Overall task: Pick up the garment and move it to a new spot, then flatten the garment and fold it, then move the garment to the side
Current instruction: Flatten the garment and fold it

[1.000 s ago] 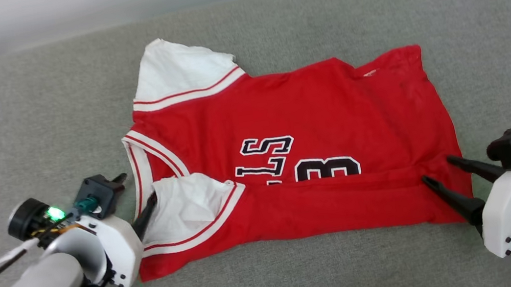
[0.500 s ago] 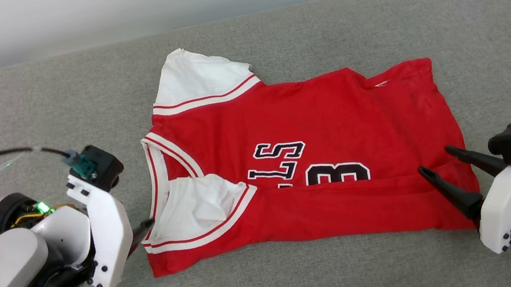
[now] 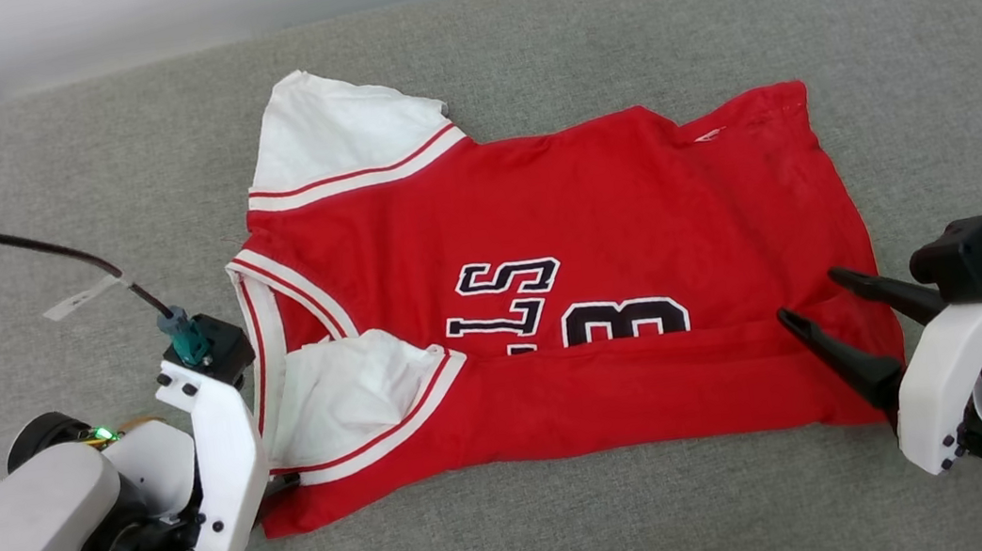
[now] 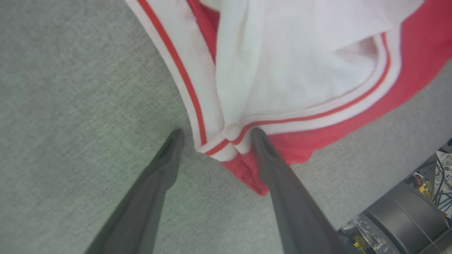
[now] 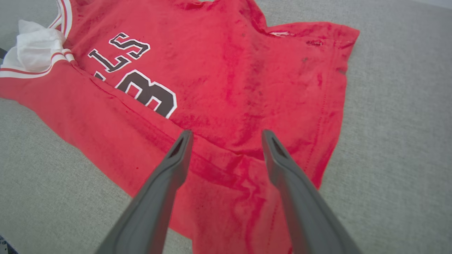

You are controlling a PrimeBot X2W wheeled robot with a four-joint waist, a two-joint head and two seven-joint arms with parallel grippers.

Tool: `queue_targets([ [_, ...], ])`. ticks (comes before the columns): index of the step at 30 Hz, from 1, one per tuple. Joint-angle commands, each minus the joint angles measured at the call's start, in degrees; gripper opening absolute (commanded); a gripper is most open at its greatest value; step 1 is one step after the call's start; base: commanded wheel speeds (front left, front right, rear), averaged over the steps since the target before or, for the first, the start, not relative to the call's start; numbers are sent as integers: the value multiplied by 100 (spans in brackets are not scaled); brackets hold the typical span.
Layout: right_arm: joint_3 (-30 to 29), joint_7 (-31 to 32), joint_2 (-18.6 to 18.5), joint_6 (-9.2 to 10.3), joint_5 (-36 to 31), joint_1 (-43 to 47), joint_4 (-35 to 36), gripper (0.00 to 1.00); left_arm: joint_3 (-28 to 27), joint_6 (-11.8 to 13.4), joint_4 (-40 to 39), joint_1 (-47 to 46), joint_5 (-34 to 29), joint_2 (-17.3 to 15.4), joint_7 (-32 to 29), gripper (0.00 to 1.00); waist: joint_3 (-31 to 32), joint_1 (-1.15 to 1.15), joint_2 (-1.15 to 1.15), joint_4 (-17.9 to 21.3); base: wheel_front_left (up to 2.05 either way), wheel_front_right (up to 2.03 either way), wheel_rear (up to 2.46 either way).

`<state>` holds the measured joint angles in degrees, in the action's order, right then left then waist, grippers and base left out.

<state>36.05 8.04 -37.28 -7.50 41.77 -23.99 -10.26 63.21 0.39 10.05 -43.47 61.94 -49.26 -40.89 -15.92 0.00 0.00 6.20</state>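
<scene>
Grey woven upholstery (image 3: 581, 529) fills the scene, with a pale wall behind it. On it lies the garment (image 3: 577, 207), a red jersey spread sideways, its striped collar (image 3: 267, 343) towards the robot's left and its hem towards the right. Its near long edge is already turned up over the front, hiding the lower half of the black number 3 (image 3: 625, 319). The near white sleeve (image 3: 346, 399) is tucked in on top, while the far sleeve (image 3: 330, 135) still sticks out.

The left gripper (image 4: 216, 132) is low at the near collar corner, its two dark fingers spread wide on either side of the striped trim, holding nothing. The right gripper (image 3: 811, 293) hovers over the near hem corner, also spread wide and empty.

This looks like the folding step, with one lengthwise fold made. The next move probably calls for both claws to close on the near edge at the same time, each catching all the layers, then lift evenly so the cloth does not skew.

Compared with a second ago, the left arm has turned at the wrist and dropped from beside the collar to the near corner. The right claw has edged slightly further over the hem. The jersey itself lies unchanged.
</scene>
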Motion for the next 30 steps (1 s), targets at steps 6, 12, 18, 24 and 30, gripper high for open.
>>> queue_targets([
  [6, 10, 19, -91, 2, 63, -203, -21, 100, 220, -209, 525, 304, 114, 285, 29, 40, -24, 0, 0, 73, 0, 0, 0],
  [12, -31, 293, -413, 2, 66, -448, 72, 100, 102, -305, 513, 264, 159, 176, 164, 0, 110, 0, 0, 70, 0, 0, 0],
  [18, 360, 1560, -1053, 2, 474, -949, 325, 100, 7, -350, 253, 230, 164, -26, 276, 0, 220, 0, 0, 77, 0, 0, 0],
  [24, 882, 2894, -1338, 2, 1074, -1334, 296, 100, 10, -292, -102, 91, 35, -107, 246, 0, 146, 0, 0, 21, 0, 0, 0],
  [30, 1229, 3185, -957, 2, 1234, -1297, -333, 100, 31, -211, -330, 2, -62, -33, 209, 0, 3, 0, 0, -80, 0, 0, 0],
])
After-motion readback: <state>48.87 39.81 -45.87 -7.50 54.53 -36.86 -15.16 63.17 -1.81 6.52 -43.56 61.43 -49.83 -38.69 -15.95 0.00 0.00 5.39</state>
